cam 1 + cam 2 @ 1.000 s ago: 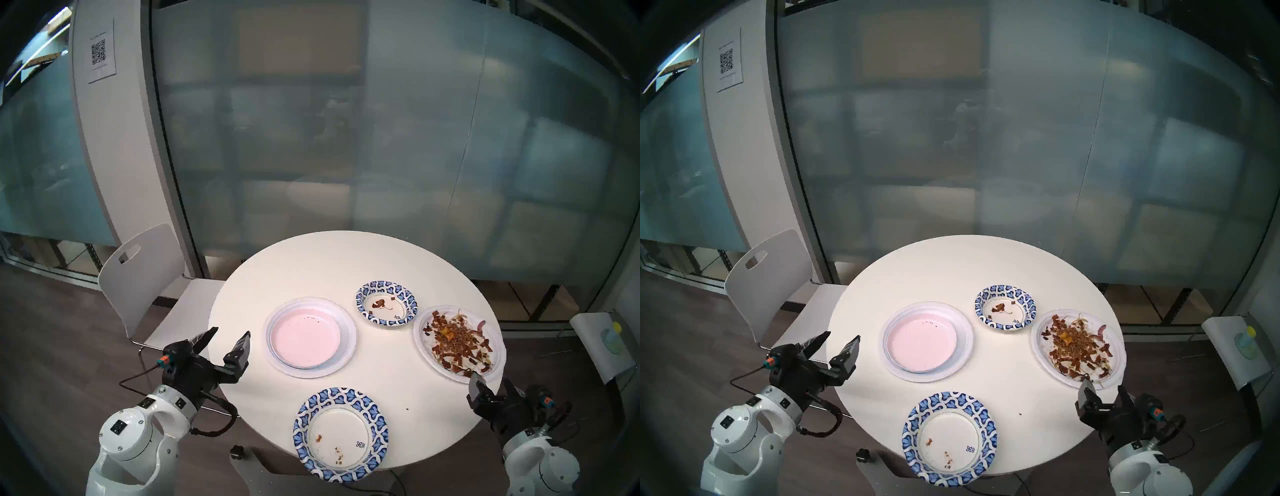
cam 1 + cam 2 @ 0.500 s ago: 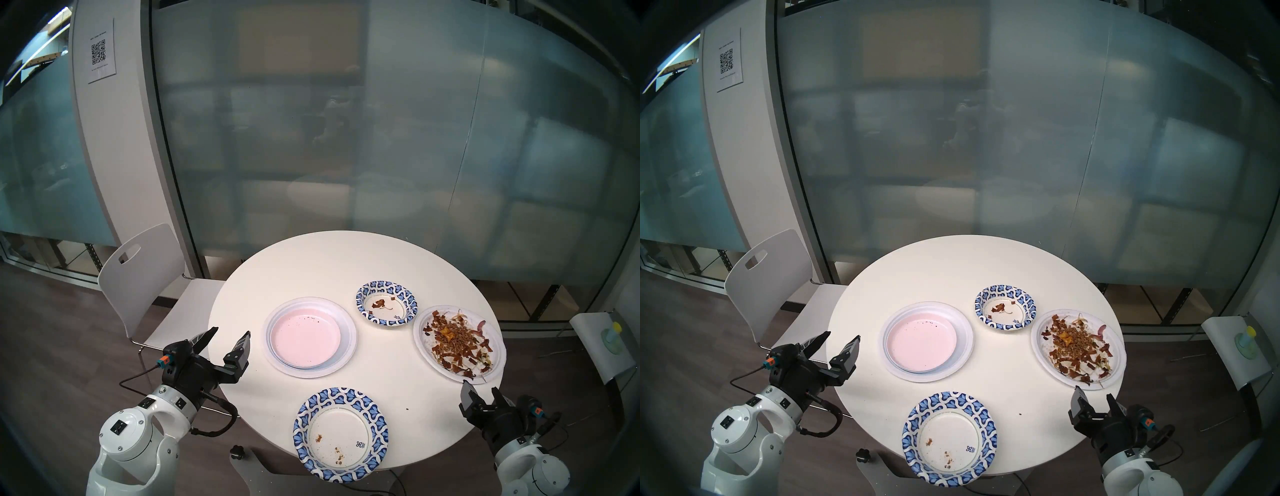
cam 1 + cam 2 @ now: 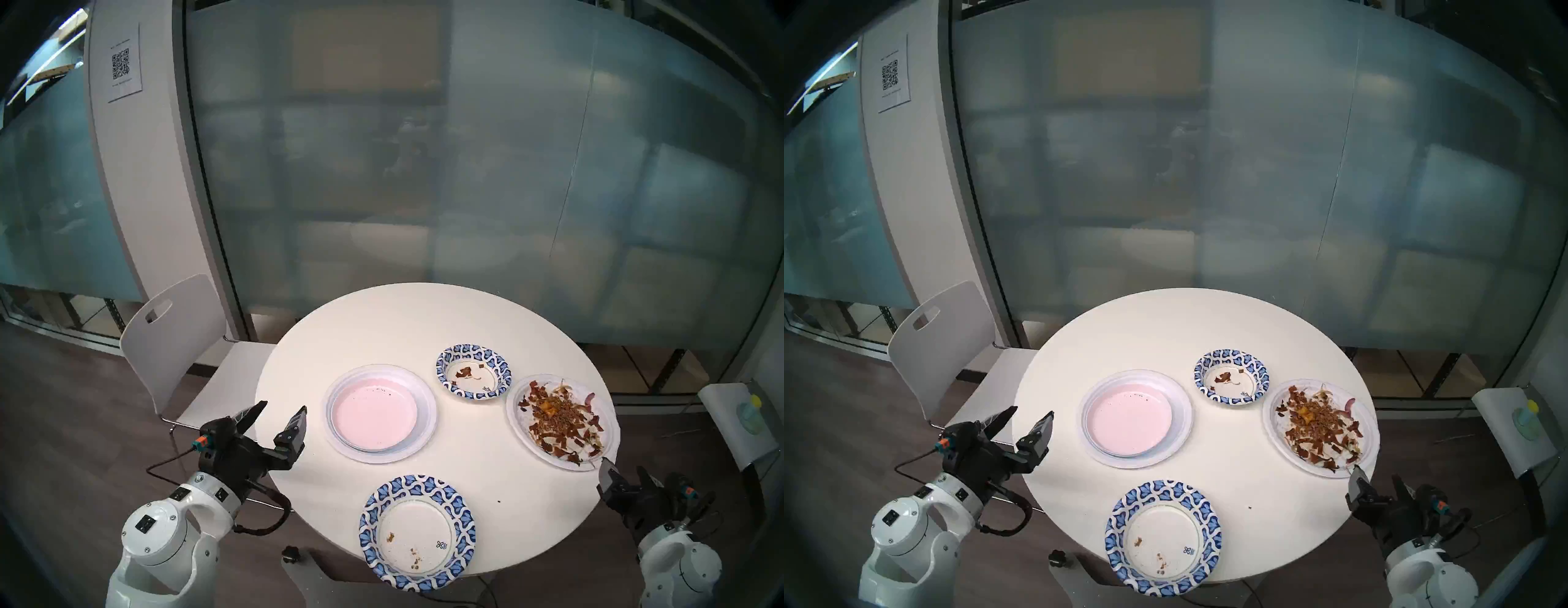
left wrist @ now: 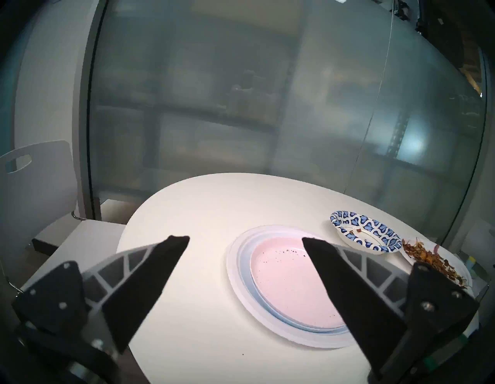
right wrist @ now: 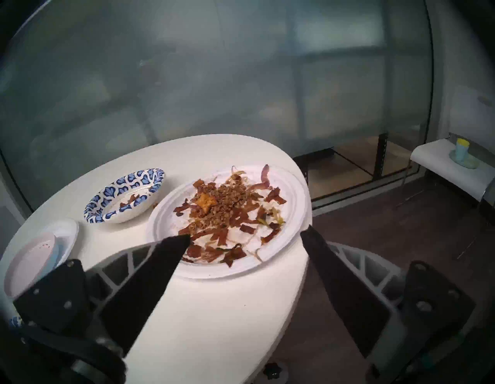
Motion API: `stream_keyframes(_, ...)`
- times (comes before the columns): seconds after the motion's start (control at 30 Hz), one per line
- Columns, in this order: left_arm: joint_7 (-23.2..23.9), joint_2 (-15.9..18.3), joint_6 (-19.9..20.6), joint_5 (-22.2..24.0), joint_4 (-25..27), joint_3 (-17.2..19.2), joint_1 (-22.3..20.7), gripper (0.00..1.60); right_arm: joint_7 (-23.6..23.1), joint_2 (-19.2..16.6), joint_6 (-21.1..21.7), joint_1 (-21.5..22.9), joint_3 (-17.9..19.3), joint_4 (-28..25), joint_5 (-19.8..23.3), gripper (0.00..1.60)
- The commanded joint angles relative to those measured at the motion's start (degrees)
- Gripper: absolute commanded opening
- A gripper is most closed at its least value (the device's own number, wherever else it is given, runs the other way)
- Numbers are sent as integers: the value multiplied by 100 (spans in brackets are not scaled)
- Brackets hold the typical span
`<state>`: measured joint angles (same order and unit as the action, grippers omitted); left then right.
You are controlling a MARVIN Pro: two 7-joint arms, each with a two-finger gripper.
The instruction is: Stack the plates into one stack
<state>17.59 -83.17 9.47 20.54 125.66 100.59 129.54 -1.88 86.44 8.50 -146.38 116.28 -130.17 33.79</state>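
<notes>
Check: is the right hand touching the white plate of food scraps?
Apart. The right wrist view shows the open right hand short of the white plate, table showing between.

Right pincer point(image 5: 245, 236) gapes before white plate point(image 5: 290, 199) of scraps point(image 5: 227, 211)

Soft, even indoor light brightens the round white worktop point(image 3: 424, 322); the room around stays dim. All 4 views bow at the edges inside a dark fisheye rim. The frosted glass wall point(image 3: 466, 170) glows hazily, and the right wrist view is slightly blurred.

Pink-topped stack point(image 3: 380, 412) (three plates point(image 3: 418, 533) apart) on table.
</notes>
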Motion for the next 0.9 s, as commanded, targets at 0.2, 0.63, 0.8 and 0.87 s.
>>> stream_keyframes(0.2,1,-14,-26,-19,136,21,6,160,-233,-292,113,388,349,323,402,151)
stream_keyframes(0.63,22,-34,-22,-33,133,29,1,160,-333,-775,620,1001,529,941,625,150)
stream_keyframes(0.8,29,-42,-20,-38,132,32,-1,160,-357,-929,838,1245,597,1177,742,149)
stream_keyframes(0.87,32,-44,-20,-40,132,33,-2,160,-342,-1018,919,1356,584,1303,732,149)
